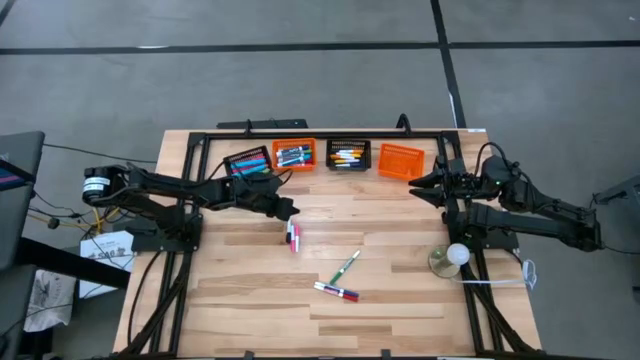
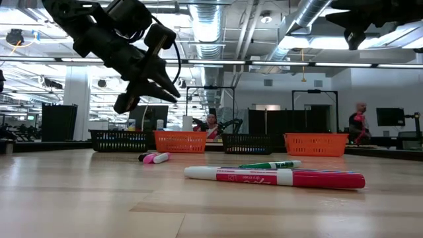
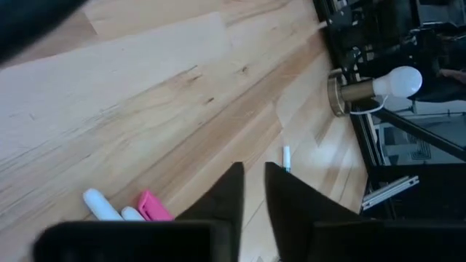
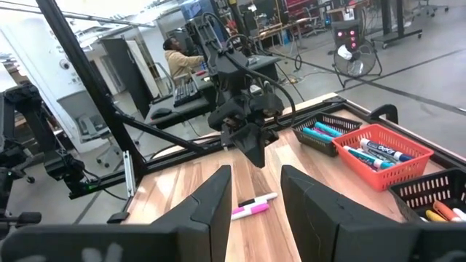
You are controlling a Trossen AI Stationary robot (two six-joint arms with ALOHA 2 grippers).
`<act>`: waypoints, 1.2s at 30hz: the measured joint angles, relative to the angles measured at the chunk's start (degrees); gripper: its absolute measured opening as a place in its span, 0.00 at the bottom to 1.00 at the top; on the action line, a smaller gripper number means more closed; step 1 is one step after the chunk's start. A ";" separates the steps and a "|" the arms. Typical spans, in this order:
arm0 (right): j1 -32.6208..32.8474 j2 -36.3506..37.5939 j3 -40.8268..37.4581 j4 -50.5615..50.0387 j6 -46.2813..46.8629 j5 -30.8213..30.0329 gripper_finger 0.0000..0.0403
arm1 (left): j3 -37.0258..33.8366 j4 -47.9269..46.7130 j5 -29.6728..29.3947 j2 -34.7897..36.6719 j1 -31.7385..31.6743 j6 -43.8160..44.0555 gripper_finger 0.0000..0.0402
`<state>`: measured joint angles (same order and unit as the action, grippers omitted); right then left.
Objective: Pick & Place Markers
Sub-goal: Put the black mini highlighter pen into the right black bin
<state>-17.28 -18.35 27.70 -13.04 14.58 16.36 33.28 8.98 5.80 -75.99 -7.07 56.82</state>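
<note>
Two pink-capped markers [image 1: 293,237] lie side by side on the wooden table, just near of my left gripper [image 1: 293,211]. That gripper hangs above the table, slanting down, its fingers [image 3: 229,200] a narrow gap apart with nothing between them. In the left wrist view the pink markers [image 3: 138,209] show beside the fingers. A green marker [image 1: 345,266] and a red and blue pair [image 1: 337,292] lie flat nearer the table's front. My right gripper [image 1: 413,187] waits raised at the back right, open and empty [image 4: 256,193].
Four mesh baskets stand in a row along the far edge: black [image 1: 248,161], orange [image 1: 294,155], black [image 1: 348,155], all holding markers, and an orange one [image 1: 401,160]. A lamp bulb on a round base [image 1: 452,258] stands near the right edge.
</note>
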 joint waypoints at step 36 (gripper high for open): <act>0.00 0.00 0.02 0.02 -0.01 0.00 0.27 | 8.17 -0.21 1.53 -2.14 3.43 3.65 0.54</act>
<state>-17.28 -18.35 27.73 -13.02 14.57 16.36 41.45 8.77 7.33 -78.12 -3.64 60.47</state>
